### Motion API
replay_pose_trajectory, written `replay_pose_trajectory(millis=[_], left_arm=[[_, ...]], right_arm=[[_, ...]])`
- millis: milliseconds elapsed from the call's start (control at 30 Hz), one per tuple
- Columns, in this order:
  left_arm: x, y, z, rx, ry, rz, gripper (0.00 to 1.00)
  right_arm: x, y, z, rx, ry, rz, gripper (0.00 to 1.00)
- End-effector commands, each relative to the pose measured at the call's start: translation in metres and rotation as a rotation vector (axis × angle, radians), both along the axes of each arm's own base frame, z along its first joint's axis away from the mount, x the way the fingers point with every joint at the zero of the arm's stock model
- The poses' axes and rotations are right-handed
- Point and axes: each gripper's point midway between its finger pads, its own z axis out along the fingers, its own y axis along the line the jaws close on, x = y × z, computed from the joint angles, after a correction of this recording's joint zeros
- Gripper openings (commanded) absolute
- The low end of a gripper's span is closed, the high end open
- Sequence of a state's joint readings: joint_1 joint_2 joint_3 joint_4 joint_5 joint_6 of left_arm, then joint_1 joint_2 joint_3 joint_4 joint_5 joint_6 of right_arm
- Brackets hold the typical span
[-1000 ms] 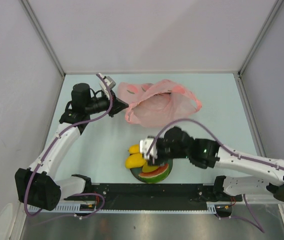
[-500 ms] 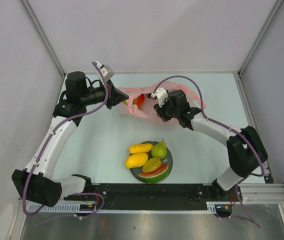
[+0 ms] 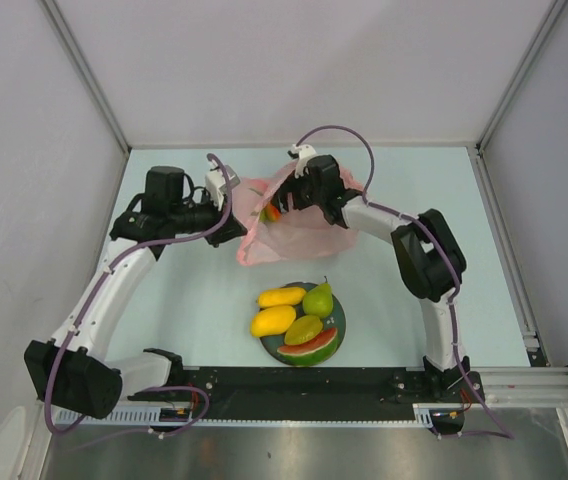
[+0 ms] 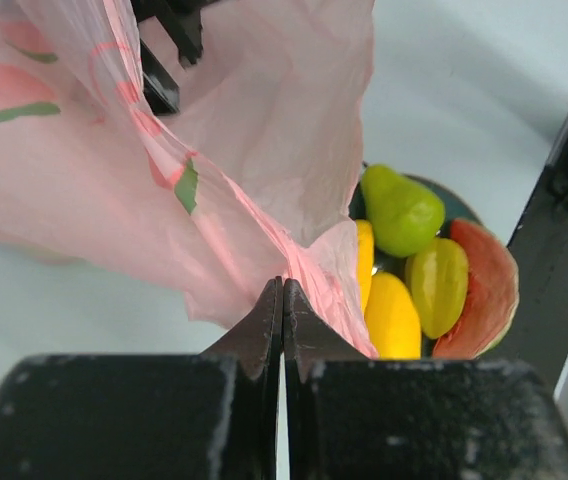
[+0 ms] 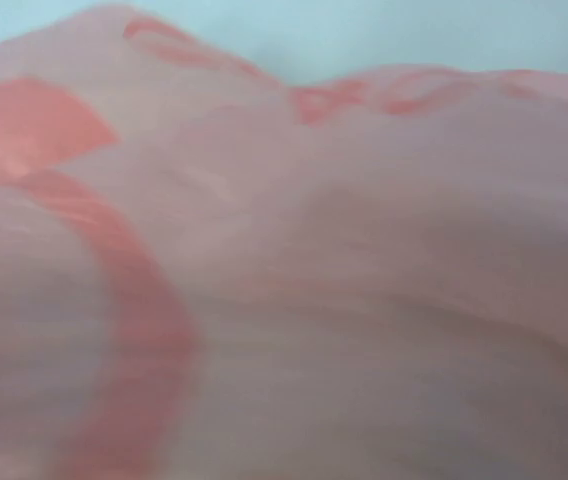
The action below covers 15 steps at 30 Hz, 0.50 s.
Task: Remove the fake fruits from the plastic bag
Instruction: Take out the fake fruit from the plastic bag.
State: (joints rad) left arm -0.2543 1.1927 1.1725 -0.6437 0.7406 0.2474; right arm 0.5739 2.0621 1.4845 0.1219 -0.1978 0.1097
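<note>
The pink plastic bag (image 3: 304, 232) lies at the back middle of the table. My left gripper (image 3: 230, 216) is shut on its left edge; the left wrist view shows the jaws pinching the pink film (image 4: 282, 285). My right gripper (image 3: 286, 194) reaches into the bag's mouth from the right, beside a red-yellow fruit (image 3: 272, 211) inside. The right wrist view shows only blurred pink plastic (image 5: 364, 300), with its fingers hidden. Two yellow mangoes (image 3: 276, 308), a green pear (image 3: 317, 299), a yellow-green mango (image 3: 304, 329) and a watermelon slice (image 3: 310, 345) lie on the dark plate (image 3: 342, 320).
The plate of fruits sits near the front middle, between the arm bases, and also shows in the left wrist view (image 4: 424, 270). Grey walls enclose the table on the left, back and right. A black rail (image 3: 304, 385) runs along the near edge.
My right arm has swung from the plate up to the bag and pushed its gripper into the mouth. My left gripper kept hold of the bag's edge and shifted slightly.
</note>
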Motion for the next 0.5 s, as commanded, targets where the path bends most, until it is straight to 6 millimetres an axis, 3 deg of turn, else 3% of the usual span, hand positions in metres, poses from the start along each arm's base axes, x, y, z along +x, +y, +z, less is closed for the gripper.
replay_pose_trajectory(millis=[0, 300, 467], left_arm=[[0.005, 0.016, -0.004, 0.108, -0.068, 0.032, 0.0], [-0.002, 0.014, -0.005, 0.096, -0.086, 0.005, 0.0], [0.0, 0.013, -0.004, 0.083, -0.091, 0.016, 0.0]], right_arm=[[0.035, 0.012, 0.012, 0.134, 0.053, -0.166, 0.89], [0.053, 0.021, -0.037, 0.081, 0.141, -0.357, 0.9], [0.048, 0.023, -0.059, 0.019, 0.162, -0.408, 0.86]])
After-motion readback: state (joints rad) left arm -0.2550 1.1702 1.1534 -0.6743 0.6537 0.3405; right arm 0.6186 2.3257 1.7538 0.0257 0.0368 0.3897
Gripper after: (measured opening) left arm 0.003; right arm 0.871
